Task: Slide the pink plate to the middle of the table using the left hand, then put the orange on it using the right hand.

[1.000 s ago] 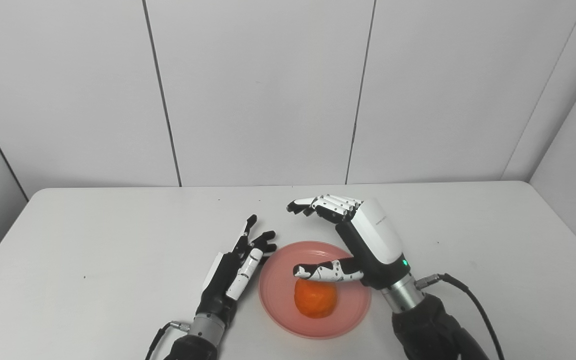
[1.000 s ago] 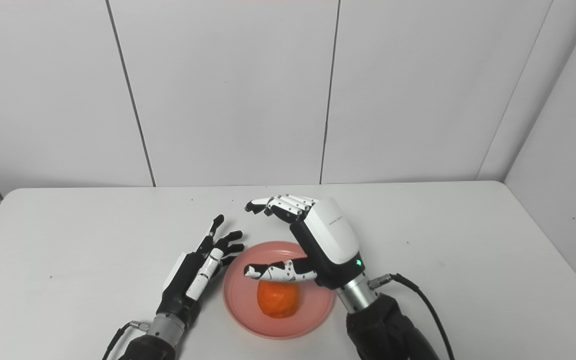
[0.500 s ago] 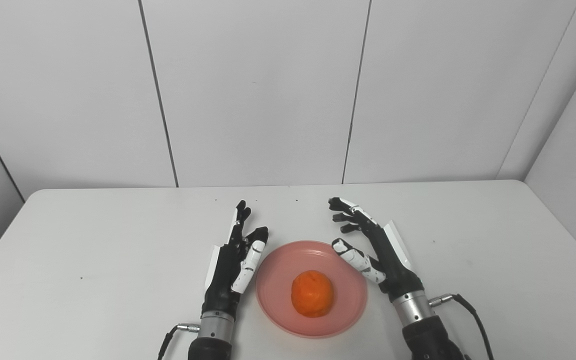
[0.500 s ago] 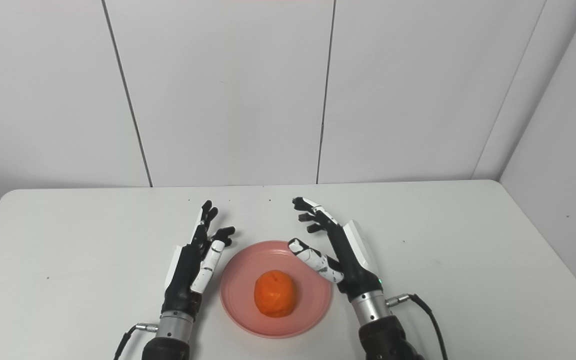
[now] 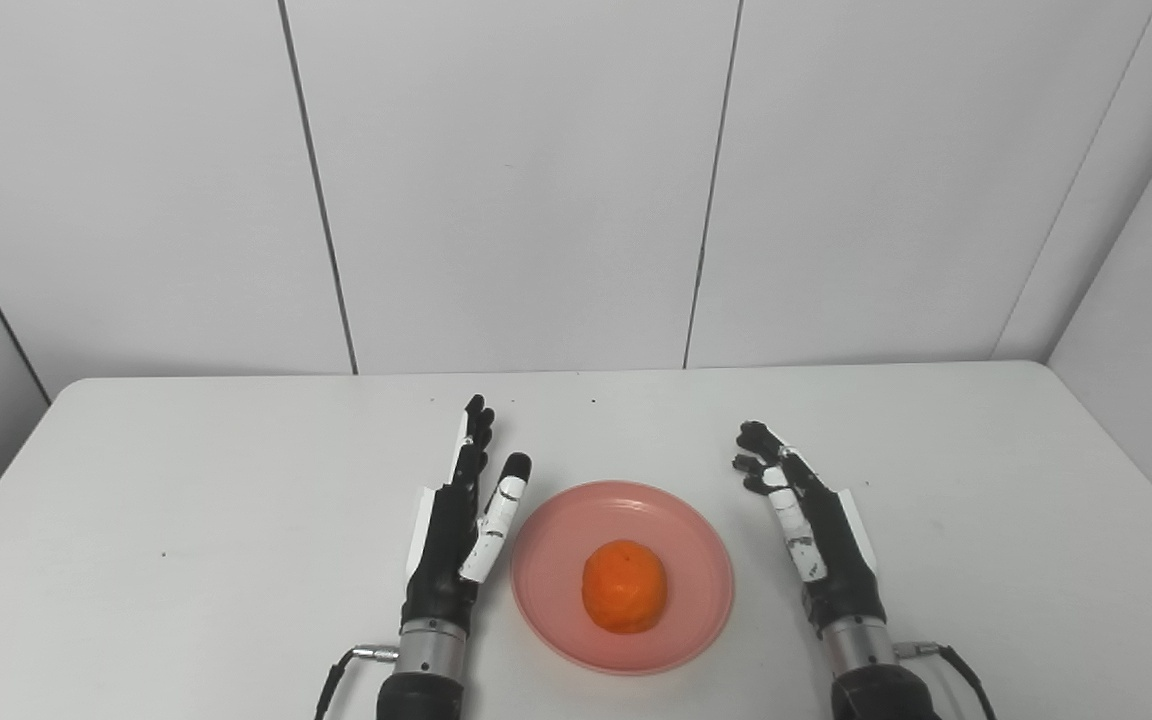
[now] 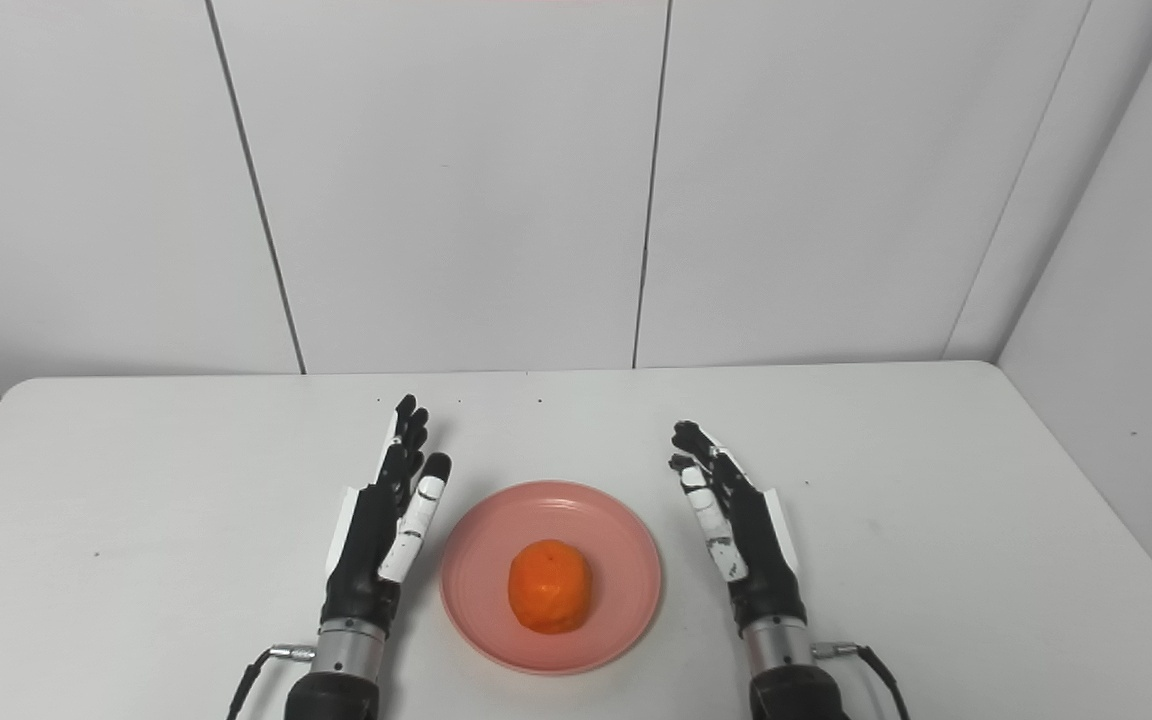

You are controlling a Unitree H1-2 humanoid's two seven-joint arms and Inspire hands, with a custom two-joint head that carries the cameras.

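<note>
Orange (image 5: 623, 587) is sitting on the pink plate (image 5: 688, 547), mid-table between both sets of fingers. Left hand (image 5: 458, 532) and right hand (image 5: 820, 535) are lying extended, fingers straight, gripping nothing, flanking the plate without touching. Both steps are looking done; nothing is apparently remaining.

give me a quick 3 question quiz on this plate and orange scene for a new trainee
1. True or false: the orange lies on the pink plate.
2. What is the right hand holding? A) the orange B) the plate C) nothing
3. Which hand is nearer the plate's rim, the left hand or the right?

Key
1. True.
2. C: it is open, with fingers apart, on the table to the right of the plate.
3. The left hand; it lies close beside the plate's left edge, while the right is clearly apart from it.
</note>
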